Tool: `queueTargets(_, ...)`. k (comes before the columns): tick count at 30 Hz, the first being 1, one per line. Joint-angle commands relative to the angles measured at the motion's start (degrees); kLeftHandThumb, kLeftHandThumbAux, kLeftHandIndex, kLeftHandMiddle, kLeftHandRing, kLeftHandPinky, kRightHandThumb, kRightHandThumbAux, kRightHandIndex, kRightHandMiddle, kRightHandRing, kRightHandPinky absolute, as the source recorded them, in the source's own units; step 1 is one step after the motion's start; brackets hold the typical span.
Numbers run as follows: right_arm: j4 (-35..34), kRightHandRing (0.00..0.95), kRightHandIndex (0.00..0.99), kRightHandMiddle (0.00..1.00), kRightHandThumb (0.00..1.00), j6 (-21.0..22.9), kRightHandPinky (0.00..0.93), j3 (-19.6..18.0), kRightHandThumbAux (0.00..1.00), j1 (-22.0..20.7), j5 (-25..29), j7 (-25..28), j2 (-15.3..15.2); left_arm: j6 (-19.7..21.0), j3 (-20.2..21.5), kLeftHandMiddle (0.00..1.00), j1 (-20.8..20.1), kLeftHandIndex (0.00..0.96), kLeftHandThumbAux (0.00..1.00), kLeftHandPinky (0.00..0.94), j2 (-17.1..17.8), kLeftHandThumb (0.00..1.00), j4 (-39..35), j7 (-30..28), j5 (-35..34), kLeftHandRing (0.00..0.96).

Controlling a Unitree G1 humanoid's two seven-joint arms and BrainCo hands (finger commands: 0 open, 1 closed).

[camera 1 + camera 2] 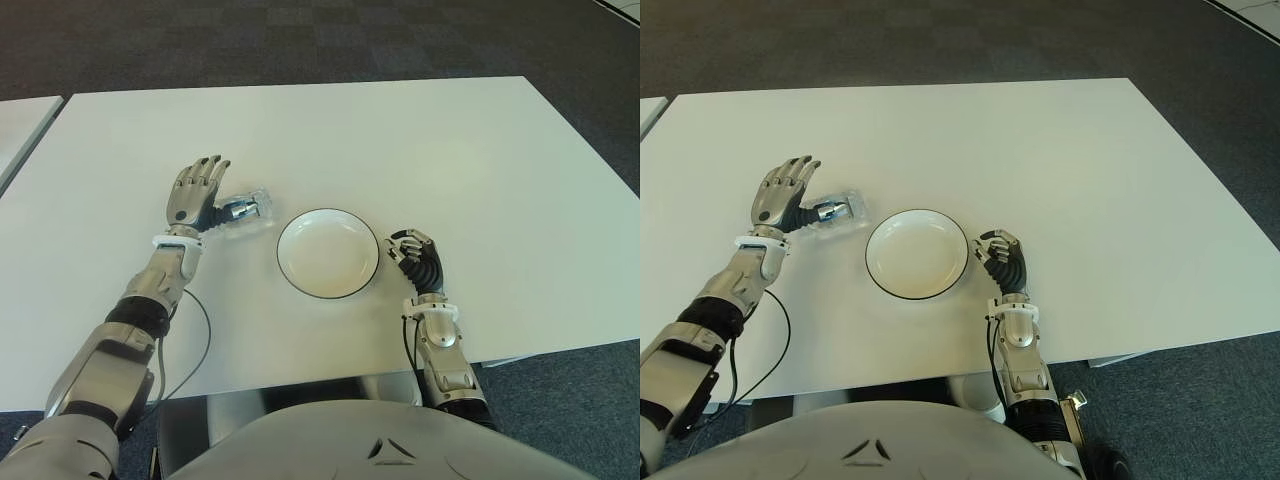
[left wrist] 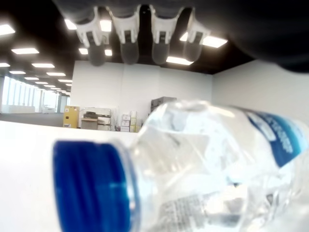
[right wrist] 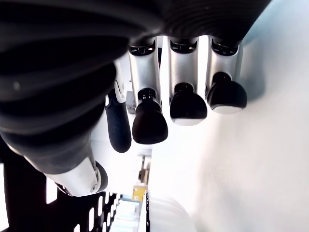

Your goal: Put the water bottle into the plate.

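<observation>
A clear plastic water bottle (image 1: 246, 209) with a blue cap (image 2: 94, 186) lies on its side on the white table (image 1: 420, 140), just left of the plate. The plate (image 1: 328, 253) is white with a thin dark rim and holds nothing. My left hand (image 1: 195, 190) is at the bottle's cap end with its fingers (image 2: 130, 29) stretched out straight above the bottle, not closed around it. My right hand (image 1: 418, 260) shows just right of the plate, its fingers (image 3: 149, 121) curled with nothing in them.
A thin black cable (image 1: 200, 335) loops over the table beside my left forearm. A second white table (image 1: 20, 125) shows at the far left. Dark carpet (image 1: 300, 40) lies beyond the table's far and right edges.
</observation>
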Motion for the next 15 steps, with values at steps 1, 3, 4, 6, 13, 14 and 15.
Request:
queueTargets(1, -0.15, 0.84, 0.436, 0.827, 0.706, 0.96, 0.841, -0.1, 0.728, 0.5, 0.05, -0.15, 0.33, -1.89, -2.76, 0.0, -1.81, 0.0, 0.116, 0.0, 0.64, 0.509, 3.32, -1.47, 0.5, 0.0)
queueTargets(3, -0.18, 0.837, 0.436, 0.824, 0.705, 0.86, 0.837, -0.11, 0.728, 0.58, 0.04, -0.2, 0.36, -2.38, -3.65, 0.0, -2.25, 0.0, 0.115, 0.0, 0.67, 0.51, 3.88, -2.03, 0.44, 0.0)
queueTargets(4, -0.22, 0.837, 0.436, 0.823, 0.706, 0.85, 0.837, -0.09, 0.728, 0.62, 0.0, -0.23, 0.38, -2.59, -4.04, 0.0, -2.41, 0.0, 0.115, 0.0, 0.7, 0.51, 4.05, -2.33, 0.43, 0.0)
queueTargets(6, -0.27, 0.837, 0.436, 0.824, 0.705, 0.67, 0.841, -0.06, 0.728, 0.72, -0.07, -0.26, 0.37, -3.13, -5.04, 0.0, -2.81, 0.0, 0.116, 0.0, 0.7, 0.509, 4.57, -2.95, 0.6, 0.0)
queueTargets(13, -0.55, 0.849, 0.436, 0.837, 0.705, 0.77, 0.857, -0.09, 0.727, 1.02, -0.34, -0.35, 0.19, -4.98, -8.51, 0.0, -4.31, 0.0, 0.122, 0.0, 0.86, 0.509, 6.78, -5.3, 1.27, 0.0)
queueTargets(14, -0.61, 0.85, 0.436, 0.838, 0.705, 0.82, 0.858, -0.08, 0.728, 1.07, -0.38, -0.38, 0.2, -5.17, -8.95, 0.0, -4.49, 0.0, 0.123, 0.0, 0.94, 0.509, 6.98, -5.6, 1.39, 0.0)
queueTargets(15, -0.66, 0.852, 0.436, 0.84, 0.705, 0.85, 0.86, -0.08, 0.728, 1.11, -0.4, -0.39, 0.2, -5.29, -9.3, 0.0, -4.63, 0.0, 0.124, 0.0, 1.0, 0.509, 7.14, -5.75, 1.4, 0.0)
